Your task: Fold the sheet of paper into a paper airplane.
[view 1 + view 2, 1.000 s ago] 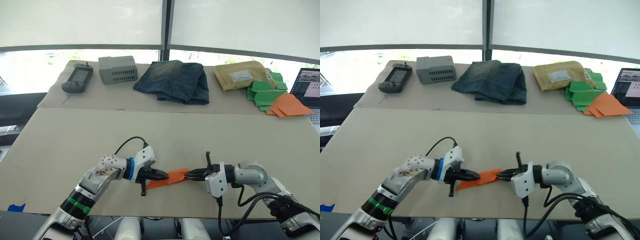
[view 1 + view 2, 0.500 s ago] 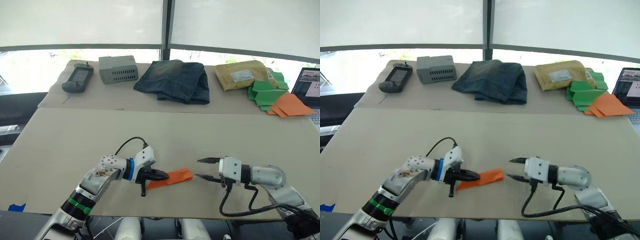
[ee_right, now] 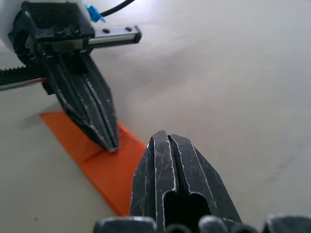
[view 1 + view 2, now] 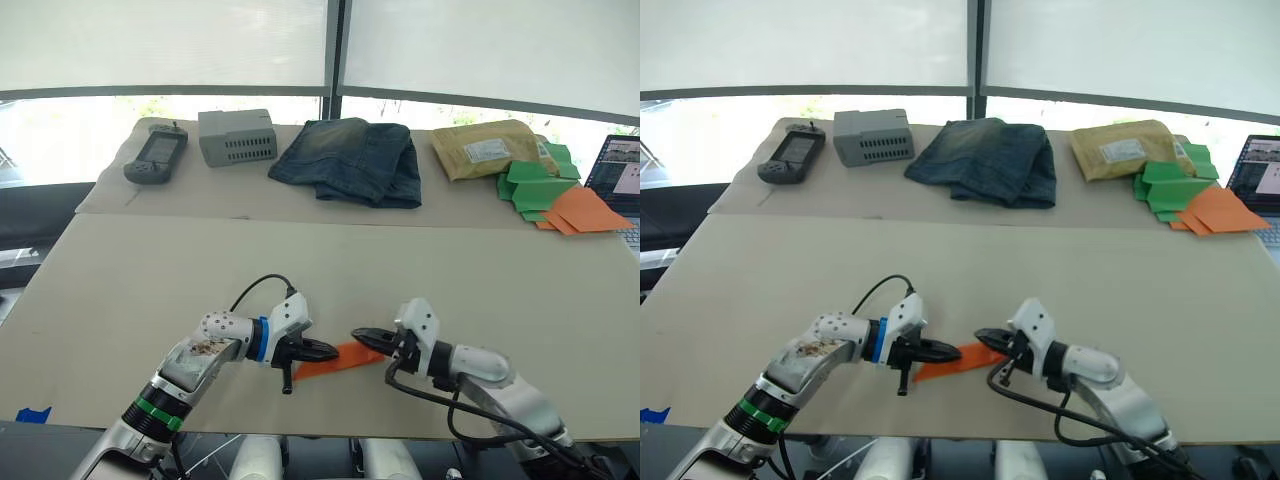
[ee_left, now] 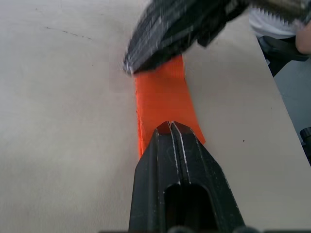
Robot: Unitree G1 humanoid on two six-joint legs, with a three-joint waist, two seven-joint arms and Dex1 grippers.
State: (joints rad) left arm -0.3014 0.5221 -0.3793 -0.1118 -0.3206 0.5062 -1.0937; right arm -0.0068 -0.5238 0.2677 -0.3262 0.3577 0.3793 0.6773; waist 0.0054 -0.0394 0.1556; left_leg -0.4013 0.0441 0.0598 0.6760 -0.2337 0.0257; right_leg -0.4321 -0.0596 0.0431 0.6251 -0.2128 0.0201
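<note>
Paper airplane point(image 4: 335, 359): a slim bright orange folded strip lay flat near the front edge of the surface point(image 4: 330, 265), between the two tools.
Left tool point(image 4: 330, 351): fingers pressed together with no gap, tips on the near-left end of the orange strip; whether they pinched the paper or only pressed on it could not be told.
Right tool point(image 4: 359, 335): fingers likewise closed tight, tips over the strip's other end, just beside the left tool's tips; contact with the paper could not be told.
Back of the surface: a handheld device point(image 4: 155, 156), a grey box point(image 4: 237, 137), folded jeans point(image 4: 352, 160) and a padded yellow envelope point(image 4: 486, 149) sat in a row.
Far right: green paper shapes point(image 4: 532, 187) lay with paler orange flat pieces point(image 4: 581, 210), beside a laptop point(image 4: 614, 172).
</note>
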